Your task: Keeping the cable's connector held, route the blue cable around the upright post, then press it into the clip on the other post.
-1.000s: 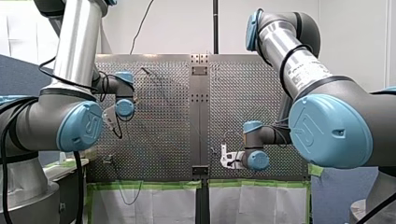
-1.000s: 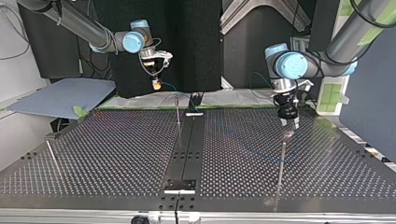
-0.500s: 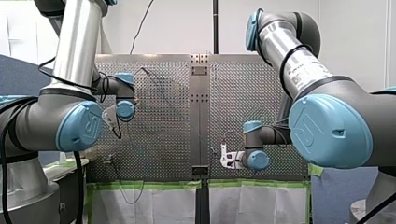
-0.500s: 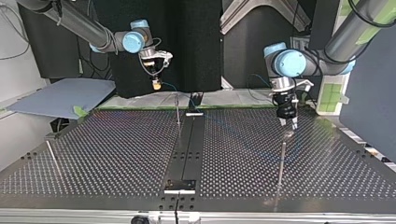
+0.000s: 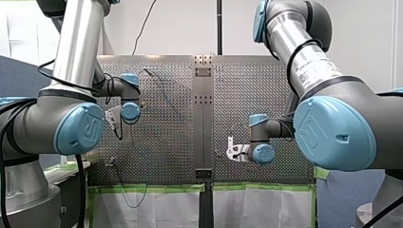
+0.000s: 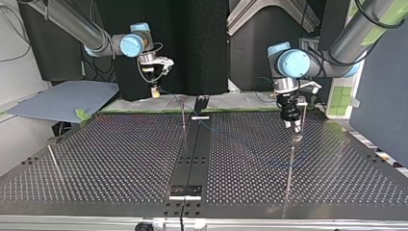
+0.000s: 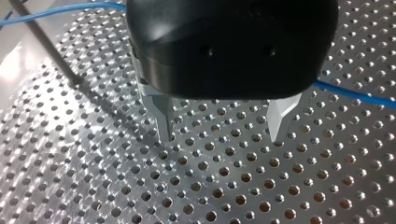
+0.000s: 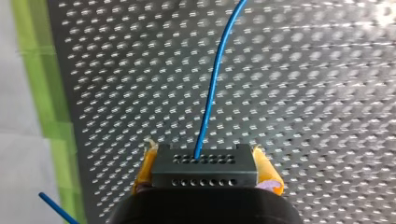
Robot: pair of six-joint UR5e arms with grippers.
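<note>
Cable [image 8: 211,88], blue: thin, probably light and limp. Runs from connector [image 8: 205,175], clamped between yellow pads [image 8: 145,168] of my right gripper [image 8: 204,151], top view 10 o'clock. Suggested hold: mid-span, near post [image 6: 290,168], 6 o'clock from my left gripper [image 7: 220,134], spread, empty.

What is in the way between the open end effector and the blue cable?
Nothing I can see. My left end effector hangs open over the table, and the cable runs past it. The post stands off to one side, not between them.
</note>
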